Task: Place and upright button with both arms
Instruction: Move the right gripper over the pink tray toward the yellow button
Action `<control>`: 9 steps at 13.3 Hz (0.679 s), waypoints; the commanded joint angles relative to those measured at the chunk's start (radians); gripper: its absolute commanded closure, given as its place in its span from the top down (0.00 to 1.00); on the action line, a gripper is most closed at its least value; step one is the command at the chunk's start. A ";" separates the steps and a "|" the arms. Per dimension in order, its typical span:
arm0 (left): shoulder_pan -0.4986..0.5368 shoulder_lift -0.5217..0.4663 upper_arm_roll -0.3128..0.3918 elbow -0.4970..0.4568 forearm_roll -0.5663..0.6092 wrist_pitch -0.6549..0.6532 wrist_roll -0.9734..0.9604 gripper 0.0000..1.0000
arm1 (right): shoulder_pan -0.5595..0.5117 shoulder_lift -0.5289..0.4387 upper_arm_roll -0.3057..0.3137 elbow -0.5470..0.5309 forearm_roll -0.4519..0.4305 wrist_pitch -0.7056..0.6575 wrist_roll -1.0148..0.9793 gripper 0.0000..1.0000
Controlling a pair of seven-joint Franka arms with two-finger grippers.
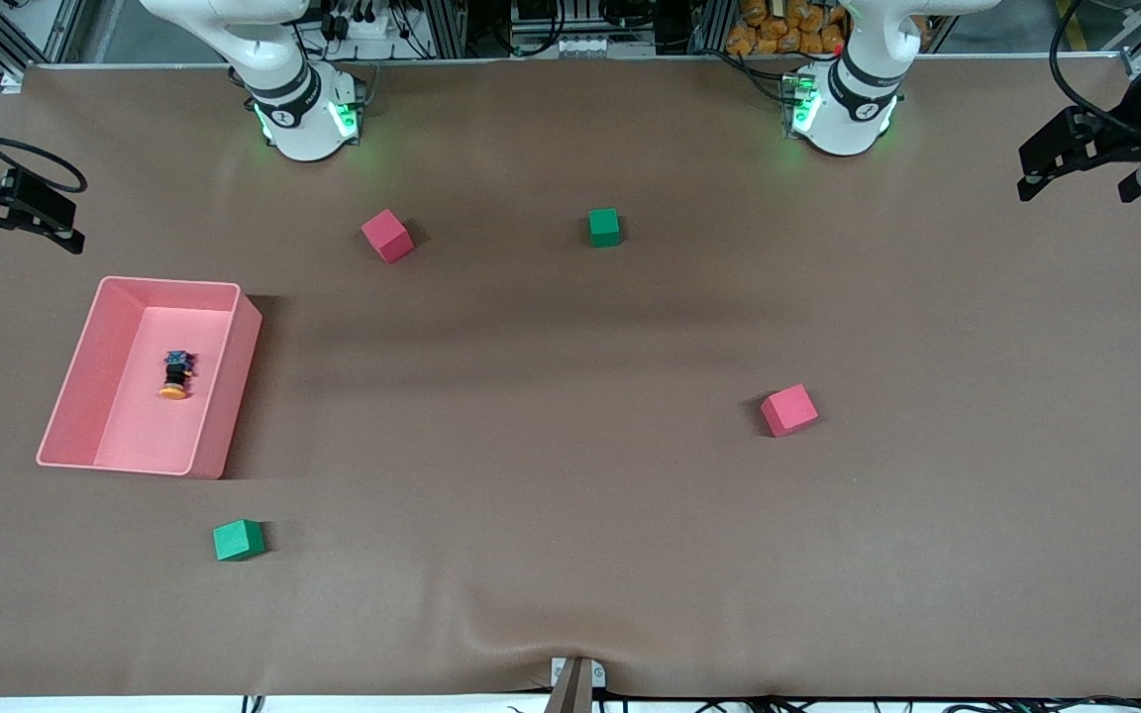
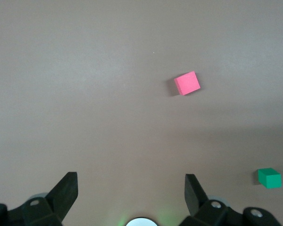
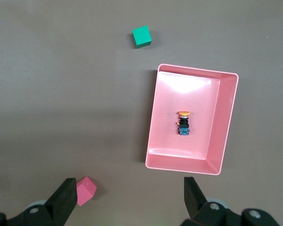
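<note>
The button (image 1: 175, 375) lies on its side in the pink bin (image 1: 240, 366) at the right arm's end of the table. Its orange cap points toward the front camera and its bluish end toward the robots' bases. The right wrist view looks down on the button (image 3: 183, 123) inside the bin (image 3: 181, 165). My right gripper (image 1: 21, 233) hangs open and empty, high over the table's edge at that end. My left gripper (image 1: 1076, 186) hangs open and empty, high over the left arm's end. Bare table shows between the left fingers (image 2: 66, 188).
Two red cubes (image 1: 387, 236) (image 1: 788, 410) and two green cubes (image 1: 604, 227) (image 1: 238, 540) lie scattered on the brown table. One green cube sits nearer the front camera than the bin. The arms' green-lit bases (image 1: 308, 119) (image 1: 838, 114) stand along the table's edge.
</note>
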 commanded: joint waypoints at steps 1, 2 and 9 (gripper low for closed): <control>0.013 0.009 -0.007 0.028 -0.020 -0.003 0.015 1.00 | -0.016 -0.009 0.015 0.004 -0.012 -0.011 -0.010 1.00; 0.016 0.009 -0.007 0.030 -0.020 -0.003 0.015 1.00 | -0.016 -0.009 0.013 0.004 -0.012 -0.011 -0.010 1.00; 0.010 0.011 -0.005 0.028 -0.020 -0.003 0.016 1.00 | -0.028 0.042 0.009 0.004 -0.013 -0.006 -0.011 1.00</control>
